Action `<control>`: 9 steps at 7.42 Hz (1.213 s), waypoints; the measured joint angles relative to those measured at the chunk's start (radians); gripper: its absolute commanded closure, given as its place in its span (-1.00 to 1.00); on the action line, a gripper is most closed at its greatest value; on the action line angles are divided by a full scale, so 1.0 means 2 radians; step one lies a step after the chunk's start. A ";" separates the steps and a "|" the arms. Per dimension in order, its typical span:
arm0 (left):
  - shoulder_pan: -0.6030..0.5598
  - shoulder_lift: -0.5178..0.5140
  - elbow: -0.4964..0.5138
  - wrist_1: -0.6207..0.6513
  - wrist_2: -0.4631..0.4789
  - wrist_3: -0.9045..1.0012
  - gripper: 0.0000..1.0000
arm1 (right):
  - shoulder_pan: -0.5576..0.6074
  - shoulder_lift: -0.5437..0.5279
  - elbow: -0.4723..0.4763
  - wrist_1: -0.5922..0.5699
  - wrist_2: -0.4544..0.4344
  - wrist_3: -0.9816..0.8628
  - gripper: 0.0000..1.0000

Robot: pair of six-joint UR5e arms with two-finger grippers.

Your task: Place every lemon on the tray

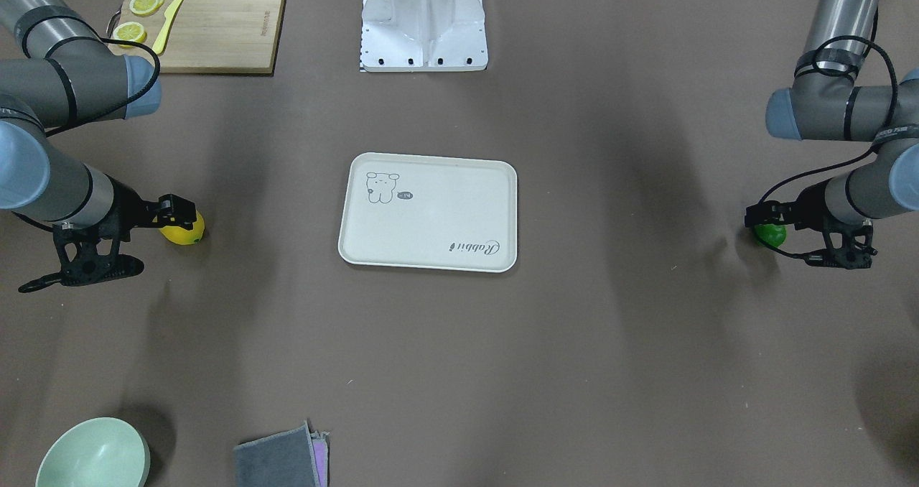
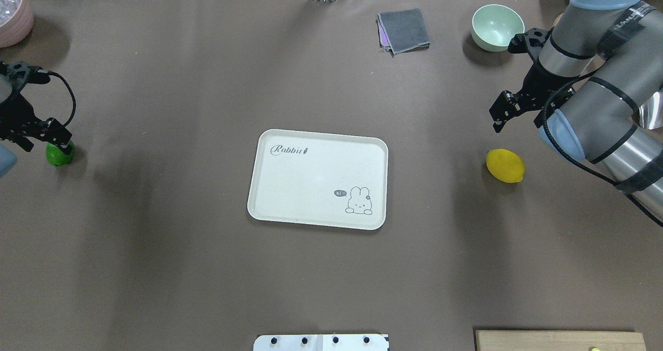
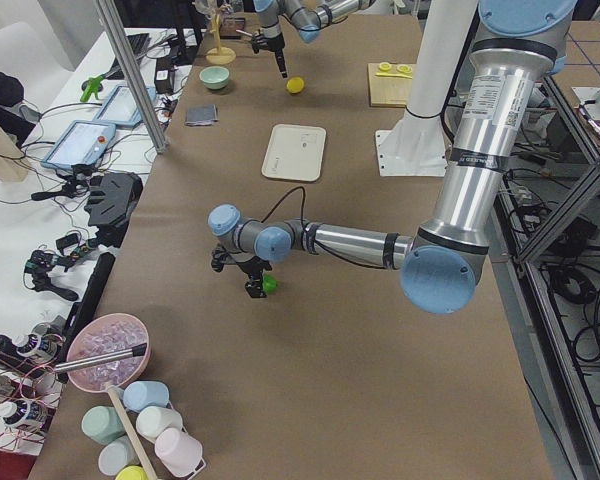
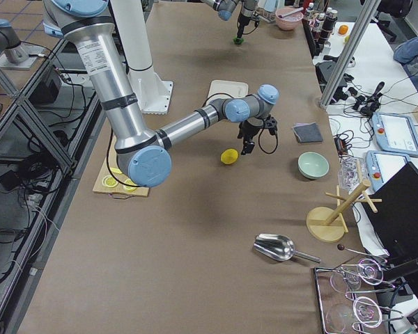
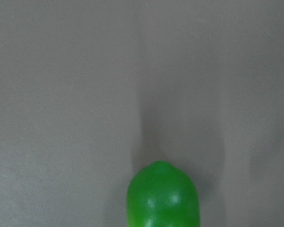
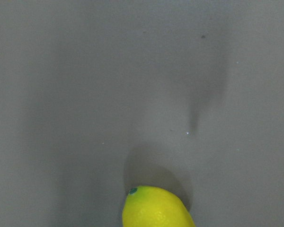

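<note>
The cream-white tray (image 2: pixel 269 206) lies empty at the table's middle; it also shows in the front view (image 1: pixel 431 261). The green lemon (image 2: pixel 59 154) lies on the table at the far left, just under my left gripper (image 2: pixel 52 136), which holds nothing and looks open. It fills the bottom of the left wrist view (image 5: pixel 163 196). The yellow lemon (image 2: pixel 505 165) lies to the right of the tray. My right gripper (image 2: pixel 501 113) hangs beyond it, apart from it, empty and apparently open. The yellow lemon shows at the bottom of the right wrist view (image 6: pixel 156 208).
A wooden cutting board (image 1: pixel 222 31) with lemon slices (image 1: pixel 146 3) and a yellow knife (image 1: pixel 168 23) lies near the robot's base. A pale green bowl (image 2: pixel 497 26) and a folded grey cloth (image 2: pixel 404 30) sit at the far edge. A pink bowl (image 2: pixel 13 17) is at the far left.
</note>
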 measured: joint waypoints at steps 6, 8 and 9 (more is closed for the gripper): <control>-0.012 0.001 -0.029 0.018 -0.038 0.001 1.00 | -0.028 -0.013 -0.011 0.001 0.007 -0.034 -0.99; -0.031 -0.002 -0.092 0.059 -0.077 -0.001 1.00 | -0.028 -0.014 -0.022 0.000 0.010 -0.056 -0.99; -0.031 -0.014 -0.113 0.072 -0.102 -0.002 1.00 | -0.028 -0.013 -0.027 -0.001 0.011 -0.063 -0.99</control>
